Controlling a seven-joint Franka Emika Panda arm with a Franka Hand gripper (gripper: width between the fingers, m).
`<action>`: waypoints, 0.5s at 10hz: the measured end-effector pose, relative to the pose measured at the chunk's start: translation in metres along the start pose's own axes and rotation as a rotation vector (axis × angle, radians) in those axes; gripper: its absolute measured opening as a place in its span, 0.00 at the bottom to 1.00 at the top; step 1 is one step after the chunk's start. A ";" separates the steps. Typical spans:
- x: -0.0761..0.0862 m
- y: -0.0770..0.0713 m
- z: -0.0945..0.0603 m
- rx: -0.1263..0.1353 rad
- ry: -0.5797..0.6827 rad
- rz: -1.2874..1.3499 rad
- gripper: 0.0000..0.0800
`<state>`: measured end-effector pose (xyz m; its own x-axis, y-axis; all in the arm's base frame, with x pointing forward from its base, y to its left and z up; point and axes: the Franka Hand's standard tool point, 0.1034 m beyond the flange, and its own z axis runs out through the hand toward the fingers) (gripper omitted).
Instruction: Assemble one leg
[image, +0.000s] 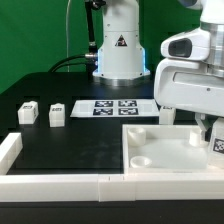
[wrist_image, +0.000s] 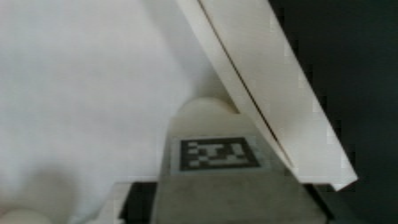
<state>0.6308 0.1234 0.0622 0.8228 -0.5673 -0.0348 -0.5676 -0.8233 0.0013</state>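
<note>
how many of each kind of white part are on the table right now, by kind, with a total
Legs: 4, three loose, one at the tool
Large panel: 1
Marker board: 1
Long bars along the edge: at least 2
Total: at least 8

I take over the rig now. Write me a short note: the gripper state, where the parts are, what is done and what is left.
Gripper: low over the panel, at the exterior view's right edge. The wrist view shows a marked leg between the fingers, so it looks shut on it, though the grip itself is partly hidden.
Parts: three loose legs stand on the black table, two at the exterior view's left and one further right, beside the marker board.
Done: one leg picked up, apparently.
Left: seat the leg in a panel socket; whether it is already seated, I cannot tell.
</note>
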 end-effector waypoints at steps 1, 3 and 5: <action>0.000 0.000 0.000 0.004 -0.004 0.121 0.36; 0.000 0.001 0.001 0.004 -0.006 0.155 0.44; 0.000 0.001 0.001 0.005 -0.008 0.110 0.69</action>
<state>0.6303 0.1228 0.0612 0.7550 -0.6544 -0.0424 -0.6549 -0.7557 0.0002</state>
